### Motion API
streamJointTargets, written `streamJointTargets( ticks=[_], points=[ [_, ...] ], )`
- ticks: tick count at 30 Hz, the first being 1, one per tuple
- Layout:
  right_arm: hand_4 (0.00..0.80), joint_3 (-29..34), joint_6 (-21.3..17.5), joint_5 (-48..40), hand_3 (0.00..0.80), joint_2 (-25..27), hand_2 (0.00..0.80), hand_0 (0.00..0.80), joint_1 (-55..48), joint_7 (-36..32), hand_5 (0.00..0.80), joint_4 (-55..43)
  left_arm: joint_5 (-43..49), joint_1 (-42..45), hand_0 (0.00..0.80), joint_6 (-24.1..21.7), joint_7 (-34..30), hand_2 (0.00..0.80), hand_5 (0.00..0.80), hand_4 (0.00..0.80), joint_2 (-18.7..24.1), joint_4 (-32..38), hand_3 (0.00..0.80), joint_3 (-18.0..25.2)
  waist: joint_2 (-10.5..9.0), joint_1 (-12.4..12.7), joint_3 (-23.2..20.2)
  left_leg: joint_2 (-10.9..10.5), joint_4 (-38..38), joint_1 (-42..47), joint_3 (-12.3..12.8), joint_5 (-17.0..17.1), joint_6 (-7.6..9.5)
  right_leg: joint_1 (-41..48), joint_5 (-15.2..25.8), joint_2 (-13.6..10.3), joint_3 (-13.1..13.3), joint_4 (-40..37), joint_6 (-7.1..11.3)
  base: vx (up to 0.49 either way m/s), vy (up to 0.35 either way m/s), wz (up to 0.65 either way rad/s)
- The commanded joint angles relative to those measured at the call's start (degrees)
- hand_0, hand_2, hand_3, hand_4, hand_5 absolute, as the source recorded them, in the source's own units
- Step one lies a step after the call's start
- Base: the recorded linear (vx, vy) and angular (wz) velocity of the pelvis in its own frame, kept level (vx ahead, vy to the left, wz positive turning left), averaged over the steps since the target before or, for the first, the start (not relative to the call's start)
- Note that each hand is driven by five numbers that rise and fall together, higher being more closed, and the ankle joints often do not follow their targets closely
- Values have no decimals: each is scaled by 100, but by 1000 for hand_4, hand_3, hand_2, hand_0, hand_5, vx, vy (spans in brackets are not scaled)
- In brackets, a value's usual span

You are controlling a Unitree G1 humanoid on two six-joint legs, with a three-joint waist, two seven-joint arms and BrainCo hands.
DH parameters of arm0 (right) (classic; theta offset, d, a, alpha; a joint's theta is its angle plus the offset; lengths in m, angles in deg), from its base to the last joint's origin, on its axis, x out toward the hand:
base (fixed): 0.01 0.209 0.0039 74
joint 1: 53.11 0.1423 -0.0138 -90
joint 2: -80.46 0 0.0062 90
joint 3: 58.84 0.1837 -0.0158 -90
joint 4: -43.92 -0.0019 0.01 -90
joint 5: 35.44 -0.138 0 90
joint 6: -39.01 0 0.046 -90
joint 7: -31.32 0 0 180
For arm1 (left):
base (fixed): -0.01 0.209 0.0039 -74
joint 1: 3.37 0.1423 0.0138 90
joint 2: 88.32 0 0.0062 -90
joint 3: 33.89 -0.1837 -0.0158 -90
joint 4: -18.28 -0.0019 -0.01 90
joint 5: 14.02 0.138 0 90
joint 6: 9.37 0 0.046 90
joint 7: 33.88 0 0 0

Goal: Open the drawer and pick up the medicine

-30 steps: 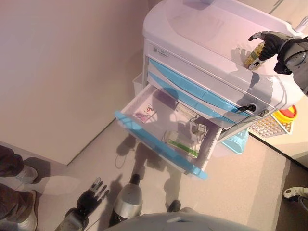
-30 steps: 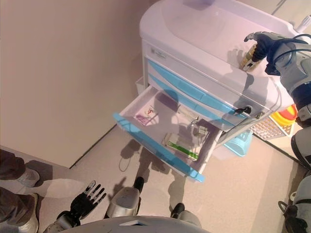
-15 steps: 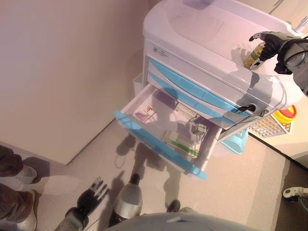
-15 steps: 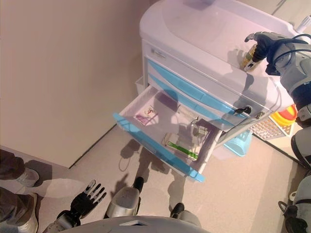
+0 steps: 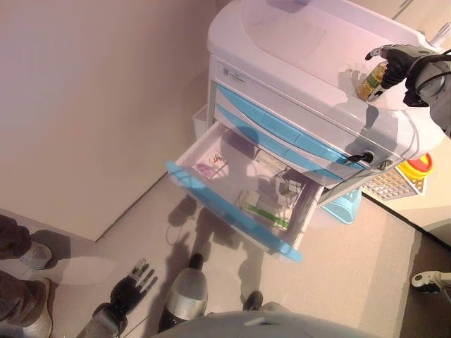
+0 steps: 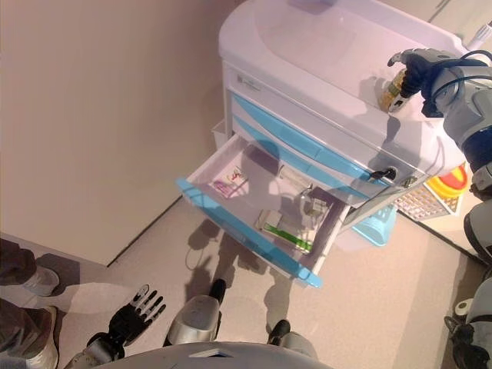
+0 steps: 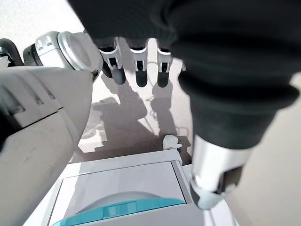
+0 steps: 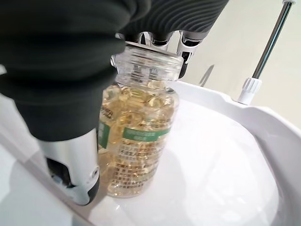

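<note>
Right hand [image 5: 398, 60] fingers round bottle [image 8: 138, 127]

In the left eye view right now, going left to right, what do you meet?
Person's shoes → left hand, fingers straight, low by the floor → open drawer of the cart → medicine bottle on the cart top → right hand open around the bottle.

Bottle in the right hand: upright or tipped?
Upright. The bottle stands with its base on the cart top; the right hand is open round it, the cap end up by the fingers.
</note>
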Motion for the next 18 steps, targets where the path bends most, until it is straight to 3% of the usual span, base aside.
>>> streamJointTargets(
  ticks=[1,18],
  points=[
    [0,-582,118,6,0,486,0,0,932,256,0,-71,-48,189,0,-76,-77,0,0,0,214,222,0,-44,-130,14,-70,-163,505,-131,-148,-789,51,18,270,-36,22,145,252,0,0,0],
    [0,-1174,396,-976,0,965,0,0,1980,751,0,-437,-178,329,0,-113,-28,0,0,0,245,307,0,-93,-196,-131,-182,-163,440,-59,-41,-798,53,36,321,-39,58,79,270,-5,3,-3]
  ],
)
